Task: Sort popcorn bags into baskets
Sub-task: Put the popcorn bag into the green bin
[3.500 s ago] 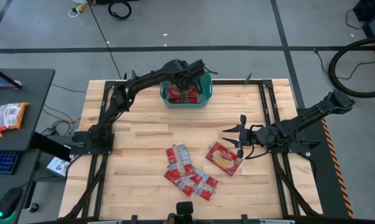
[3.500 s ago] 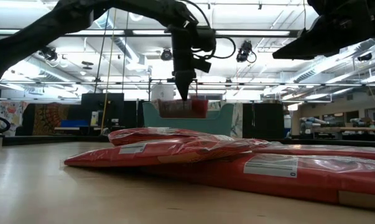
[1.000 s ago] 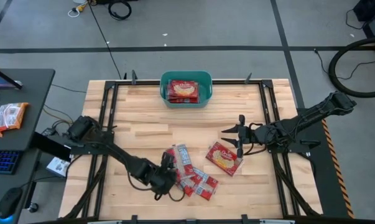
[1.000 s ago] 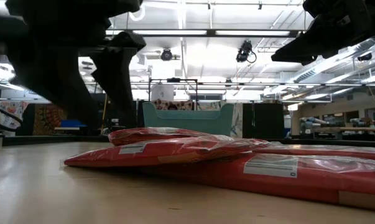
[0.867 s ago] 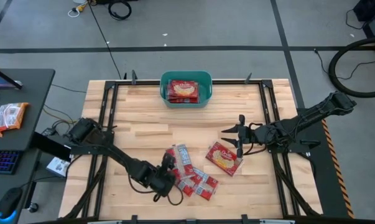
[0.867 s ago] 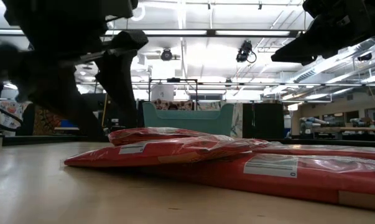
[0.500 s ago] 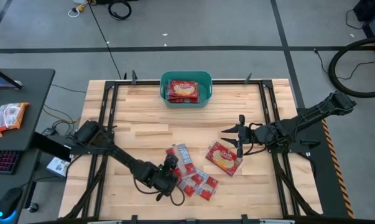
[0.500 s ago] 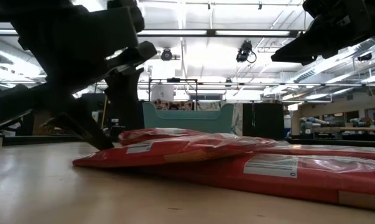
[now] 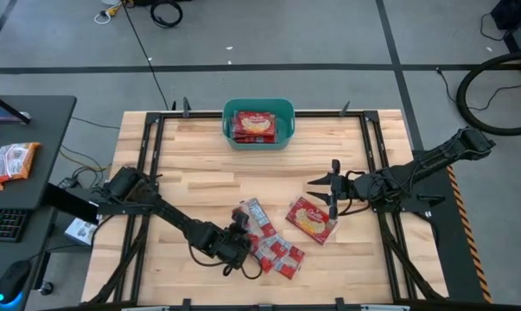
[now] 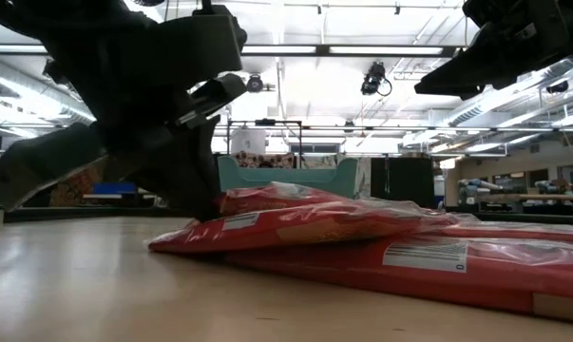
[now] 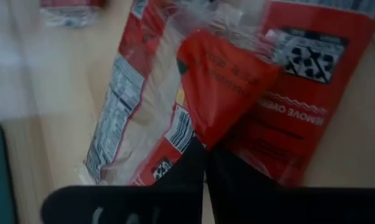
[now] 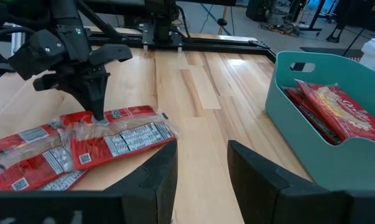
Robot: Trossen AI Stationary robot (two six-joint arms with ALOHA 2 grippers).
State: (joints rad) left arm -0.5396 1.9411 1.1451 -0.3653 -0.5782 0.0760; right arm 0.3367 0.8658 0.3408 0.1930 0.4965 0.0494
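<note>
The left pincer (image 9: 240, 240) is down at the near-middle of the worktop (image 9: 191, 173), its fingers pressed together on the edge of a red popcorn bag (image 9: 253, 221) at the left end of the pile (image 9: 273, 250) — in the left wrist view the wrapper (image 11: 227, 81) bunches up just beyond the fingertips. The right pincer (image 9: 331, 187) hovers, fingers apart, beside the larger popcorn-picture bag (image 9: 311, 218). At the far edge, the teal basket (image 9: 282, 111) holds red bags (image 9: 253, 126)
</note>
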